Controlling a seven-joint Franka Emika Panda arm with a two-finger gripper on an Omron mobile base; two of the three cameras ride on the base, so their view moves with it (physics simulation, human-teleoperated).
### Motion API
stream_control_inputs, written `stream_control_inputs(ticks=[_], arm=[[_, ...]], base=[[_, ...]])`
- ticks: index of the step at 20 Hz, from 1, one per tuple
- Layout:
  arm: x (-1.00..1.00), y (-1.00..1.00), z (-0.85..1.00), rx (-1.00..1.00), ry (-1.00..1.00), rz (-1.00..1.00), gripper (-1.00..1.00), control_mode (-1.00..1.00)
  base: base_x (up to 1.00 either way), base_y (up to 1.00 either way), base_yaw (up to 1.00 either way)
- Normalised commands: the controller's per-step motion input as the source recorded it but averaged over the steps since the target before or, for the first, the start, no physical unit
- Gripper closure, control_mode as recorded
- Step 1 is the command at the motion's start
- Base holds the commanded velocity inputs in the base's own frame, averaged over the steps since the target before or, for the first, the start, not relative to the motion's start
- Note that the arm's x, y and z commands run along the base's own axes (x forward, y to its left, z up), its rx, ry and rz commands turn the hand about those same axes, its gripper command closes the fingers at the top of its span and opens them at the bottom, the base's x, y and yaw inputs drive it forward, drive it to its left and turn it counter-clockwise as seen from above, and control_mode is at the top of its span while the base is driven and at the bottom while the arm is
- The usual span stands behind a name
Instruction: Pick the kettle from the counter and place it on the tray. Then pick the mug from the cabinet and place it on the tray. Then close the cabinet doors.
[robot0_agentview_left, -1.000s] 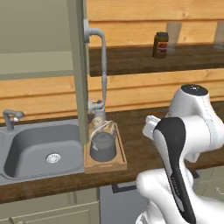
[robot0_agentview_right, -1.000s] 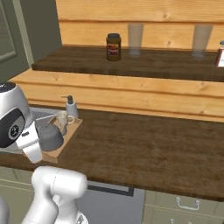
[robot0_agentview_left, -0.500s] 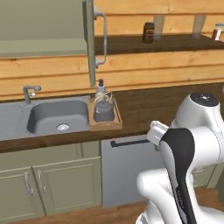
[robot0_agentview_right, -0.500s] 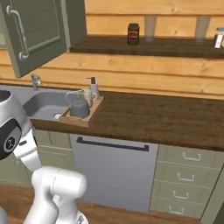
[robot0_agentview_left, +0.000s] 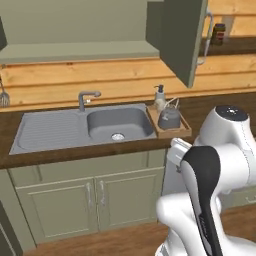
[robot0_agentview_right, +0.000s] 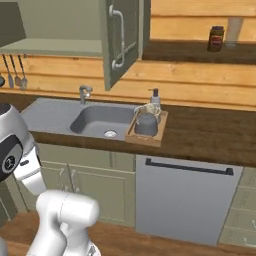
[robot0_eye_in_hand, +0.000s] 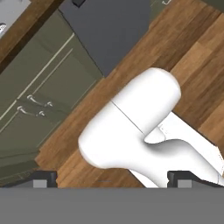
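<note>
The grey kettle (robot0_agentview_left: 169, 118) (robot0_agentview_right: 146, 124) stands on the light wooden tray (robot0_agentview_left: 186, 131) (robot0_agentview_right: 161, 131), which lies on the dark counter (robot0_agentview_left: 215, 106) (robot0_agentview_right: 200, 137) just right of the sink. The pale mug is on the tray behind the kettle. The cabinet (robot0_agentview_left: 75, 51) (robot0_agentview_right: 55, 46) is open, its pale shelf bare where I see it. One of the cabinet doors (robot0_agentview_left: 182, 40) (robot0_agentview_right: 120, 40) swings out over the counter. In the hand view my gripper (robot0_eye_in_hand: 113, 181) is open, fingertips (robot0_eye_in_hand: 43, 179) wide apart, pointing down at the wood floor with nothing between them.
A white soap pump (robot0_agentview_left: 160, 95) (robot0_agentview_right: 155, 97) stands behind the tray. Sink (robot0_agentview_left: 117, 122) (robot0_agentview_right: 100, 122) and faucet (robot0_agentview_left: 85, 97) lie to the left. A dark jar (robot0_agentview_left: 217, 34) (robot0_agentview_right: 216, 38) sits on the open shelf. The dishwasher (robot0_agentview_right: 185, 200) is below the counter.
The whole picture has shifted: the base has backed away from the counter and moved sideways, so the sink and base cabinets now show. The kettle stays on the tray; the gripper stays open.
</note>
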Motion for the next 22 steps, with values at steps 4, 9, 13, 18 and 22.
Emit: stream_control_inputs(ticks=[4, 9, 13, 18, 22], arm=[[0.00, 0.00, 0.00, 0.00, 0.00, 0.00, -1.00, 1.00], [0.00, 0.00, 0.00, 0.00, 0.00, 0.00, -1.00, 1.00], [0.00, 0.00, 0.00, 0.00, 0.00, 0.00, -1.00, 1.00], [0.00, 0.00, 0.00, 0.00, 0.00, 0.00, -1.00, 1.00], [0.00, 0.00, 0.00, 0.00, 0.00, 0.00, -1.00, 1.00]], base=[[0.22, 1.00, 0.00], [0.46, 0.70, 0.00], [0.57, 0.16, 0.05], [0.38, -0.05, 0.03], [0.38, -0.05, 0.00]])
